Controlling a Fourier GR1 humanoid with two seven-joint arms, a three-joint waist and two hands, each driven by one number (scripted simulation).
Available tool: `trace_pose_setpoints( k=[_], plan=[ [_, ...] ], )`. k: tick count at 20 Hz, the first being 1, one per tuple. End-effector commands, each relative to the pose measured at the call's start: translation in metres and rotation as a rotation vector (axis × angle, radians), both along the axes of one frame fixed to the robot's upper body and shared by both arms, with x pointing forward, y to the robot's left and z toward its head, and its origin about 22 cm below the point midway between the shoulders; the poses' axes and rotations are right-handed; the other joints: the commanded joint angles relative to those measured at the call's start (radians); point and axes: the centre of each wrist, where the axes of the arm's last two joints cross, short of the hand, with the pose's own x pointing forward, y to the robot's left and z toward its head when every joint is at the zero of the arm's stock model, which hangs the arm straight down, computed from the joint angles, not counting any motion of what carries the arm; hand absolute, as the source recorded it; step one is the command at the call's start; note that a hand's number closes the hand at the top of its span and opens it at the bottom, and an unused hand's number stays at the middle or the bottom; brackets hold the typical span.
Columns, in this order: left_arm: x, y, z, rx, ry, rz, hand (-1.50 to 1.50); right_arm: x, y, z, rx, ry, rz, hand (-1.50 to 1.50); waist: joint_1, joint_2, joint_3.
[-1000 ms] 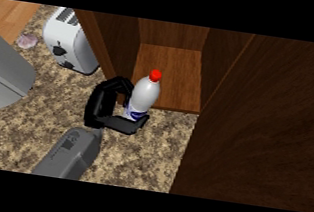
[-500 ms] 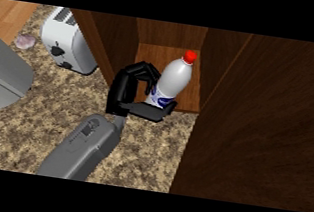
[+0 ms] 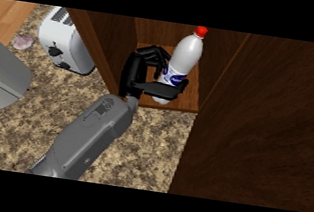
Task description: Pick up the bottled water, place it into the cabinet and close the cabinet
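**Bottle now over the cabinet shelf, still in the hand**

I see the cabinet (image 3: 263, 118) filling the right side of the head view, its big dark door swung open toward me and the shelf opening showing between the side walls. The stone counter (image 3: 29, 135) runs below and to the left, with a grey box at the left edge and a white toaster (image 3: 65, 39) standing just beside the cabinet's left wall.

One grey forearm reaches up from the lower edge, which I take to be my left arm. Its hand (image 3: 138, 72) is curled round the lower half of the water bottle (image 3: 181, 61), thumb across the label.

Over the last second the arm has pushed forward: the bottle was in front of the cabinet, and now it stands inside the opening, tilted slightly, red cap up. I judge the placing nearly done; lowering, letting go and closing the door remain. The other hand is out of sight.
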Motion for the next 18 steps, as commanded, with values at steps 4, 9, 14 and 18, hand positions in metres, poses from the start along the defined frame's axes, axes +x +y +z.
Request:
trace_pose_setpoints(
  k=[4, 9, 14, 18],
  plan=[
    [0.015, -0.003, -0.002, 0.039, 0.053, 0.095, 1.5, -0.011, -0.001, 0.011, 0.009, -0.019, -0.028, -1.5, 0.002, 0.0, 0.0],
    [0.04, 0.005, -0.001, 0.077, 0.058, 0.152, 1.5, -0.007, -0.013, 0.014, -0.002, -0.048, 0.0, -1.5, -0.017, 0.009, 0.0],
    [0.041, 0.01, -0.012, 0.171, 0.037, 0.234, 1.5, -0.017, -0.019, 0.019, -0.008, -0.04, 0.025, -1.5, -0.026, 0.01, 0.0],
    [0.042, 0.017, -0.02, 0.205, 0.012, 0.272, 1.5, -0.011, -0.019, 0.014, -0.006, -0.057, 0.021, -1.5, -0.034, 0.014, 0.0]
  ],
)
